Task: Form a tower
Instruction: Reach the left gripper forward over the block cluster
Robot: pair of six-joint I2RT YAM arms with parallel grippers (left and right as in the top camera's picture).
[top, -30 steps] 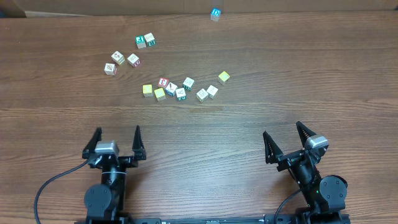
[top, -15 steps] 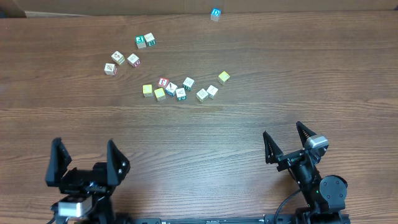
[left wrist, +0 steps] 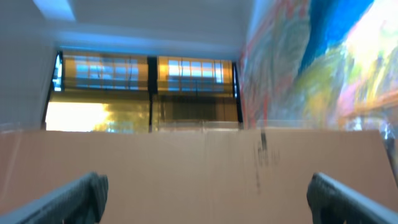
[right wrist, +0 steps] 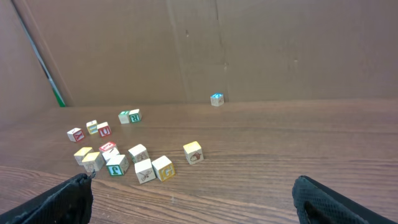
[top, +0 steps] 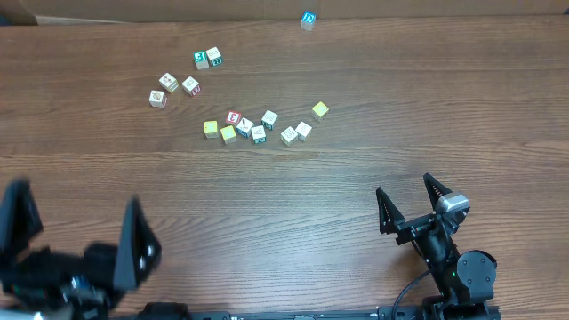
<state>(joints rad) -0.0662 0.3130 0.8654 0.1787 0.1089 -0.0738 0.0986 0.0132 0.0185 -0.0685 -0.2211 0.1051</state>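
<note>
The wooden alphabet cubes (top: 258,133) lay singly on the table (top: 400,107), all in one layer. A loose cluster of yellow-faced, red-marked and pale ones sat mid-table, with a left group (top: 190,85) of five farther off, and a blue-topped cube (top: 308,20) alone at the far edge.

On the table (top: 400,107) a cluster of cubes (top: 258,133) lies before one lone cube (top: 308,20).
</note>
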